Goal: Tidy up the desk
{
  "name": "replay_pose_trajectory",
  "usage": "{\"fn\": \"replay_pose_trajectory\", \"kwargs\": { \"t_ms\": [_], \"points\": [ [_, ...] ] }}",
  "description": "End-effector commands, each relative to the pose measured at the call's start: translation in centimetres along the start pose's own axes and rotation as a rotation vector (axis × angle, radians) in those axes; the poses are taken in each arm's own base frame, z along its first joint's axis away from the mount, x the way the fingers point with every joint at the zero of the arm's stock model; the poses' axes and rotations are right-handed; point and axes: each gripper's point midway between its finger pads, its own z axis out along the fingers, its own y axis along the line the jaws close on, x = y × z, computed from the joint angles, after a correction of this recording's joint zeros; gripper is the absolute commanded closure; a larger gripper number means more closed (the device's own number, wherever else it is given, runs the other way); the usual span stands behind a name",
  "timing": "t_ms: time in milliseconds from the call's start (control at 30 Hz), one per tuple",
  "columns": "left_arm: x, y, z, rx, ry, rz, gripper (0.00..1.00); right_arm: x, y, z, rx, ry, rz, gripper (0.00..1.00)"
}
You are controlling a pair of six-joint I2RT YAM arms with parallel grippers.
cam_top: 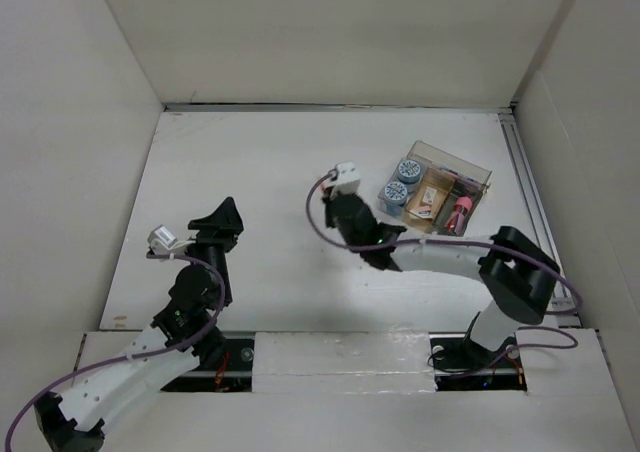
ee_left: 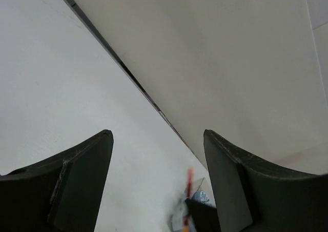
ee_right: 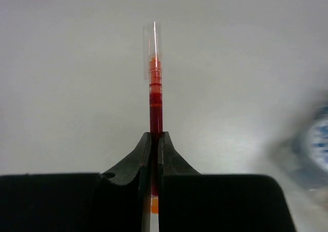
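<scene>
Clear tray holds blue rolls; right hand clamps red pen; left hand apart

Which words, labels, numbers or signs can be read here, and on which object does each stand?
None can be read.
Two blue-and-white round rolls in the clear plastic compartment tray: printed tops, too small to read.
Tan packet in the same tray: marks too small to read.
Red pen with clear cap, held in the right gripper: no print visible.
</scene>
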Motion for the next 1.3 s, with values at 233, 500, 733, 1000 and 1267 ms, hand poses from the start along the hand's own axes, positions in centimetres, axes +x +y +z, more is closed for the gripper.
{"fn": "replay_pose_trajectory", "kwargs": {
  "t_ms": [233,500,733,1000,1267],
  "points": [
    [0.7,-2.9,0.3,0.082,0.050,0.032,0.33,-8.7,-27.9,2.2,0.678,-0.145,0.076,1.00],
    [0.7,-2.9,0.2,0.086,0.048,0.026,0.33,-6.8,-37.5,3.0,0.861,-0.076,0.026,1.00],
    [0.6,-3.2,0.1,0.101,0.053,0.015,0.33,-7.2,-43.1,1.8,0.973,-0.020,-0.073,1.00],
    [0.6,-3.1,0.1,0.105,0.053,0.012,0.33,-4.5,-45.3,0.9,1.066,0.060,-0.149,1.00],
    [0.6,-3.3,0.1,0.107,0.053,0.005,0.33,-1.4,-46.2,-0.8,1.156,0.129,-0.142,0.97]
  ]
}}
